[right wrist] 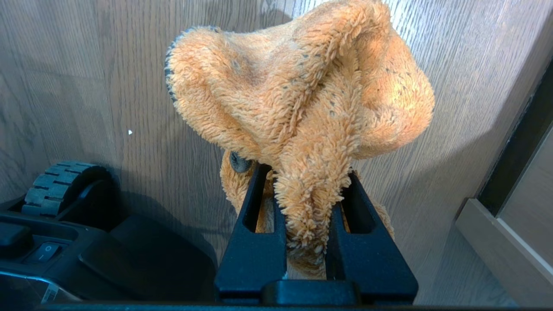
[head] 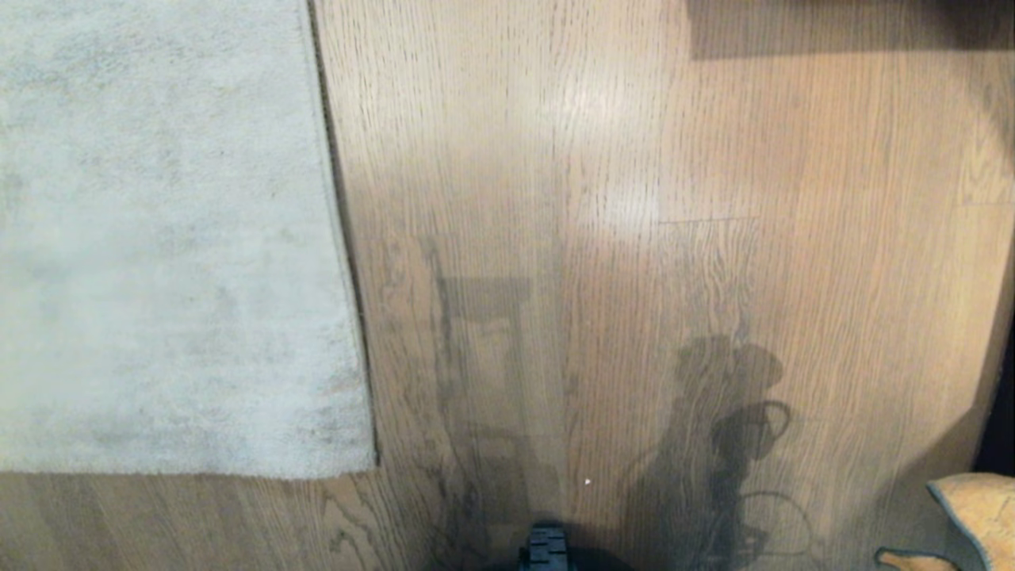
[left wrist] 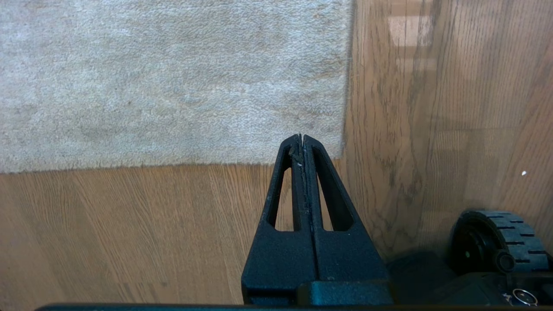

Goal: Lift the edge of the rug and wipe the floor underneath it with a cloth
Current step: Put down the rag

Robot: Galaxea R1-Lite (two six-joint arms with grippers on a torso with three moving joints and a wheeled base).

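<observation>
Brown wood floor (head: pixel 603 198) fills most of what the robot sees, and the big pale grey rug (head: pixel 158 238) lies flat on it. Everything here is placed by that rug.

A straight rug edge (head: pixel 337 238) runs along the side of the rug that faces the bare planks. It is still down on the floor, so no lifting has begun.

The left pincer (left wrist: pixel 302 139) hangs near the rug's corner. Its two fingers are pressed together with nothing between them. I think it waits there because it is the one close enough to pick up the edge, and it must spread its fingers first.

The right pincer (right wrist: pixel 306 190) is well away from the rug, over bare planks. It is clamped on the fuzzy orange cloth (right wrist: pixel 302 95), which bunches up past the fingertips. Holding it like that keeps the soft part free for wiping once the floor under the rug shows.

A black wheel (left wrist: pixel 497 242) of the robot sits beside the arms.
</observation>
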